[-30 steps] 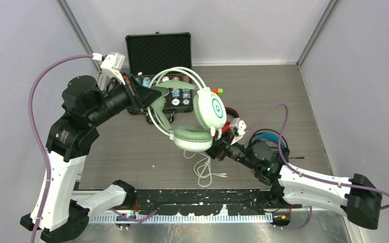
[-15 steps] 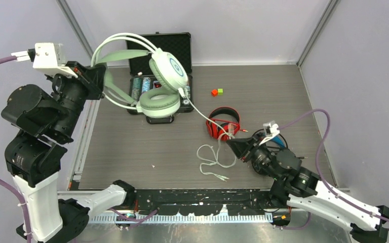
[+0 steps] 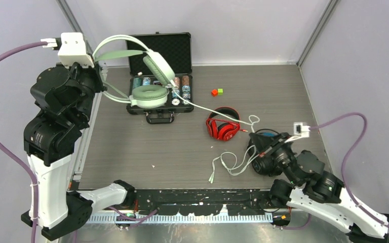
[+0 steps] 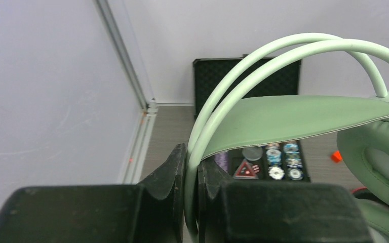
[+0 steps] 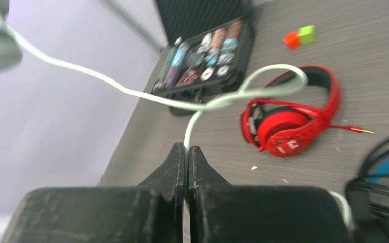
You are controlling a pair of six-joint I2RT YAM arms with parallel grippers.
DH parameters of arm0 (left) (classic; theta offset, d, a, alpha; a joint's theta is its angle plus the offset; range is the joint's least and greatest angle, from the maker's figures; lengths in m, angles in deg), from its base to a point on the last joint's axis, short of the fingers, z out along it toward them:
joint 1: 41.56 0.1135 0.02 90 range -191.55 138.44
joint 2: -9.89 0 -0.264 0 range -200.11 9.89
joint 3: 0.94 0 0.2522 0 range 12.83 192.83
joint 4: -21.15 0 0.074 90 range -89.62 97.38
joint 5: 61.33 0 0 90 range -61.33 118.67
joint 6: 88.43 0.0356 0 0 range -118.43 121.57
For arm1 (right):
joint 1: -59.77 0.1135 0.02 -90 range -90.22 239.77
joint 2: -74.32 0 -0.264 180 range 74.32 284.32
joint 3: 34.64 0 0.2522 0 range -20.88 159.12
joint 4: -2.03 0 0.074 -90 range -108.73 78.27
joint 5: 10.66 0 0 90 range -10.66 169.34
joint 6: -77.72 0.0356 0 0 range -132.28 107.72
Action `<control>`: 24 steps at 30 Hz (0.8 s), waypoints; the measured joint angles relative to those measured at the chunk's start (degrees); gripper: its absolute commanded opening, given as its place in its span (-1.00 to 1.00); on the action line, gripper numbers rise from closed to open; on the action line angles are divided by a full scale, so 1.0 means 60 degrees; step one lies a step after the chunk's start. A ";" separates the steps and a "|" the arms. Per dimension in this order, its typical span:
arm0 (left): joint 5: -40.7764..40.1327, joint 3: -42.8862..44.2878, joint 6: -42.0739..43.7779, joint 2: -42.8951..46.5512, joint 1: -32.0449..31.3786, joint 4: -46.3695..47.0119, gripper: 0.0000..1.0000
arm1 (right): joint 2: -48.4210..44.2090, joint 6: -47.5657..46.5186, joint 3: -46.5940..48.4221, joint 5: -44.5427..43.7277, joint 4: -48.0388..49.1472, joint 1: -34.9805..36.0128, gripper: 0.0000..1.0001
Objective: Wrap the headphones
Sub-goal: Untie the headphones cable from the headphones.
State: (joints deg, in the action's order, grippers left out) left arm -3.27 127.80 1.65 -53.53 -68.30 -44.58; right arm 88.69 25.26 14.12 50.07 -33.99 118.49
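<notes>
Jaws of the left gripper (image 4: 191,167), in the left wrist view, were clamped on the twin wire arches of the mint-green headphones (image 4: 294,114), held high over the open case (image 4: 220,76). For a tidy wrap, that grip probably needed to be firm while the cable was led round.

In the right wrist view, the right gripper (image 5: 186,152) had its jaws pinched together on the pale cable (image 5: 131,92). It ran up toward the raised cup, with one loose kink above the red headphones (image 5: 289,121). Light, even tension and neat turns would likely serve best; a hard pull could strain the cable at its root.

From above, there were three headsets: the mint-green one aloft at the left, the red one on the table (image 3: 131,147), and the black headphones (image 3: 268,134) with a blue band, half hidden behind the right gripper. There was one case, and two small cubes: a red cube (image 3: 214,92) and a green cube (image 3: 220,90).
</notes>
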 measured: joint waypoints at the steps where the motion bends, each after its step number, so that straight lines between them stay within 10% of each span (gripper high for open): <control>1: -0.0124 0.0000 0.0120 -0.0018 0.0000 -0.0022 -1.00 | -0.0280 0.0350 0.0109 -0.0616 -0.0441 0.0000 -0.96; 8: -0.0736 0.0004 0.0718 0.0178 0.0000 -0.0018 -1.00 | -0.1435 0.1996 0.0834 -0.3537 -0.2874 0.0000 -0.79; 24: -0.0933 0.0087 0.1053 0.0390 0.0000 -0.0011 -1.00 | 0.0823 0.2459 0.1676 -0.5235 -0.4448 0.0007 -0.99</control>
State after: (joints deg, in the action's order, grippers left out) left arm -8.87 128.33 7.96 -51.19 -68.30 -44.65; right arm 93.63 40.01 24.18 18.66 -60.68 118.54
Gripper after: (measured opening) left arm 0.100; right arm 0.098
